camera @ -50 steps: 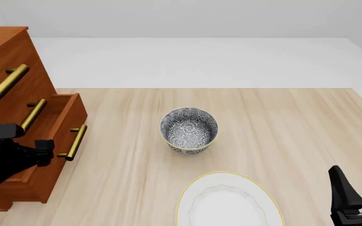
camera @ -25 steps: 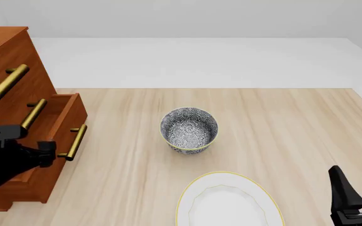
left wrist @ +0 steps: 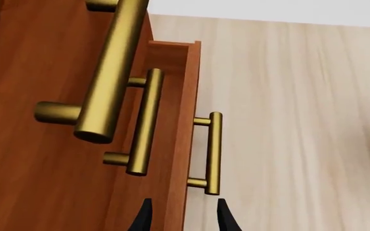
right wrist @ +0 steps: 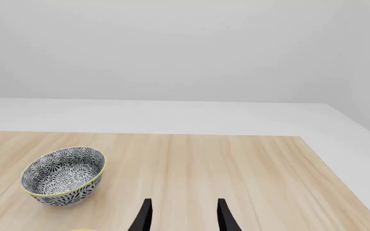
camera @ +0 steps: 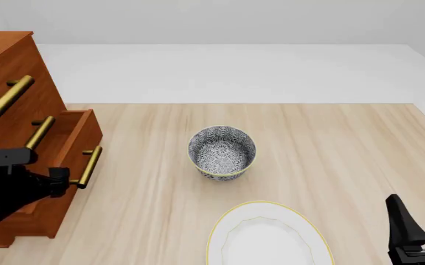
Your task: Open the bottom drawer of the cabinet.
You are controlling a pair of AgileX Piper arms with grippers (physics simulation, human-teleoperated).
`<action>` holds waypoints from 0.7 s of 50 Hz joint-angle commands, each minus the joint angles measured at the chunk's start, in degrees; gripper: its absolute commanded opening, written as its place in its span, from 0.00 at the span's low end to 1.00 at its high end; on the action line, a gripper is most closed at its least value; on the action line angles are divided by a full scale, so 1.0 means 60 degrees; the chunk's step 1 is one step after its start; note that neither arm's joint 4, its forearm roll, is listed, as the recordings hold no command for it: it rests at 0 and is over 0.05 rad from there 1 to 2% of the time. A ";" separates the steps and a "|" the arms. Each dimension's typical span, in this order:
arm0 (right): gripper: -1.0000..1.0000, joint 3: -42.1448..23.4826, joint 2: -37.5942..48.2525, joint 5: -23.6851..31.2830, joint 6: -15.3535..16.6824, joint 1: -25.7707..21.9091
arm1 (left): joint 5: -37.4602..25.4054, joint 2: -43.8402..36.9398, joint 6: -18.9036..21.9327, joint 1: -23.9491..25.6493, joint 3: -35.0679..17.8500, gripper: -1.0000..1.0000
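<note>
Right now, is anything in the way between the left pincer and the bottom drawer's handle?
No. The left pincer is open, just short of the bottom drawer's handle, with only bare gap between them. The bowl sits off to the side.

Open tabletop [camera: 330, 149] right of the cabinet [camera: 6, 72]; only the bowl [camera: 222, 152] and the white plate intrude.

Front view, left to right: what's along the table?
cabinet → bottom drawer → patterned bowl → right claw. White plate overlaps the bowl's span, so it is left out.
</note>
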State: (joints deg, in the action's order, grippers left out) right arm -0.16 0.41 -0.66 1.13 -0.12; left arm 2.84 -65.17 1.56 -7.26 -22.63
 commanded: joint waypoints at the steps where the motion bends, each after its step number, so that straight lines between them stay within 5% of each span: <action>1: 1.00 0.0000 0.0002 0.0000 0.0001 0.0001 | 0.0096 -0.0146 0.0043 0.0010 -0.0004 1.00; 35: 1.00 0.0000 0.0001 0.0000 -0.0001 0.0001 | 0.0450 -0.0521 0.0047 -0.0033 0.0101 1.00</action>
State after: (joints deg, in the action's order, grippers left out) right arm -0.16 0.41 -0.66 1.12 -0.12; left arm 5.03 -67.59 1.68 -7.35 -22.04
